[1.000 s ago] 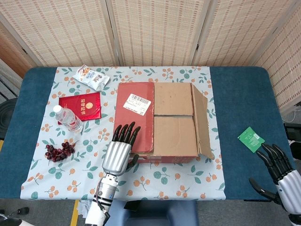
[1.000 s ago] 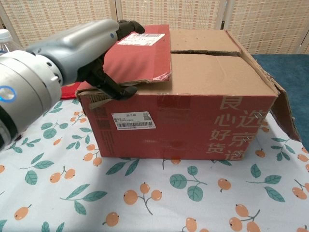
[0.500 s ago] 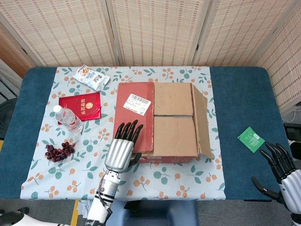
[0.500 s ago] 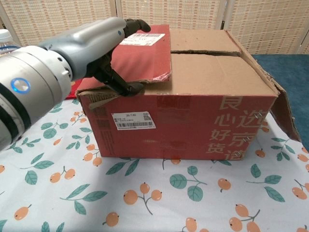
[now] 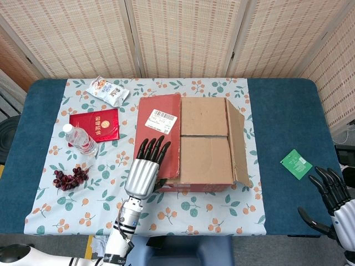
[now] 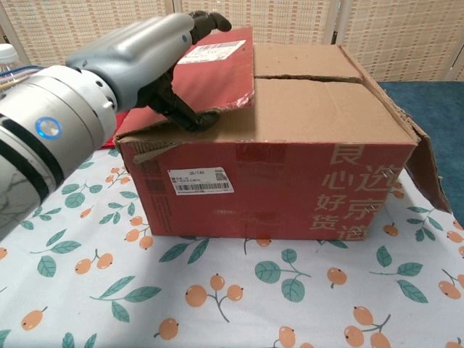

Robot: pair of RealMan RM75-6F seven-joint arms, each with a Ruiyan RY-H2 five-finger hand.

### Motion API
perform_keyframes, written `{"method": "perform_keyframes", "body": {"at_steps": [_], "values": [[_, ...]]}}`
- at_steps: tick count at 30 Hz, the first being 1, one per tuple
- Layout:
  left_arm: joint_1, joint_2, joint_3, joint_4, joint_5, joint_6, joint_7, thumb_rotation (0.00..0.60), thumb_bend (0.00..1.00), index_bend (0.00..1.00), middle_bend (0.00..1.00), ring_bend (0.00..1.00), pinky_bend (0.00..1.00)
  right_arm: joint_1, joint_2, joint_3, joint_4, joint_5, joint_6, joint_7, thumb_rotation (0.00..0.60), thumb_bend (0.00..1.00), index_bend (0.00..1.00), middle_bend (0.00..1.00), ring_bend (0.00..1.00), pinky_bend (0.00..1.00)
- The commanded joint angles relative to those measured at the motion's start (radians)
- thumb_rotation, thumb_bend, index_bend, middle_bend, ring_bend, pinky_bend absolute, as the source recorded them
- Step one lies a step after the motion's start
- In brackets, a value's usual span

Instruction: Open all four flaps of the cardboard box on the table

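The cardboard box stands mid-table on the flowered cloth. Its red left flap, with a white label, is tilted up a little at the near edge. My left hand grips that flap at its near left corner, fingers lying on top and thumb beneath. Two brown inner flaps lie flat and closed. The right flap hangs outward. My right hand is open, off the table's right edge, holding nothing.
Left of the box lie a snack bag, a red booklet, a water bottle and dark red fruit. A green packet lies on the blue tabletop at the right. A folding screen closes the back.
My left hand has slid forward over the red flap and lifted its near edge, so the flap tilts up more. My right hand has stayed almost still.
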Motion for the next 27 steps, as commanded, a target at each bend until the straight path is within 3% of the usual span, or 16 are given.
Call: {"method": "perform_keyframes", "body": {"at_steps": [1,10,21,27], "values": [[-0.006,-0.002,0.025,0.014,0.057,0.031,-0.005,0.600,0.38,0.00,0.00,0.00,0.00,0.000,0.000,0.000,-0.001,0.000,-0.002,-0.002,0.600,0.37,0.00,0.00,0.00,0.00],[0.005,0.016,0.081,0.105,0.302,0.154,0.120,0.600,0.38,0.00,0.00,0.00,0.00,-0.002,-0.007,0.003,-0.004,-0.005,0.000,-0.007,0.600,0.37,0.00,0.00,0.00,0.00],[0.053,0.121,0.068,0.221,0.560,0.270,0.221,0.600,0.38,0.00,0.00,0.00,0.00,0.004,-0.014,-0.006,-0.025,-0.013,-0.038,-0.046,0.600,0.37,0.00,0.00,0.00,0.00],[0.131,0.198,0.076,0.192,0.580,0.318,0.224,0.600,0.38,0.00,0.00,0.00,0.00,0.011,-0.024,-0.013,-0.033,-0.025,-0.067,-0.085,0.600,0.37,0.00,0.00,0.00,0.00]]}}
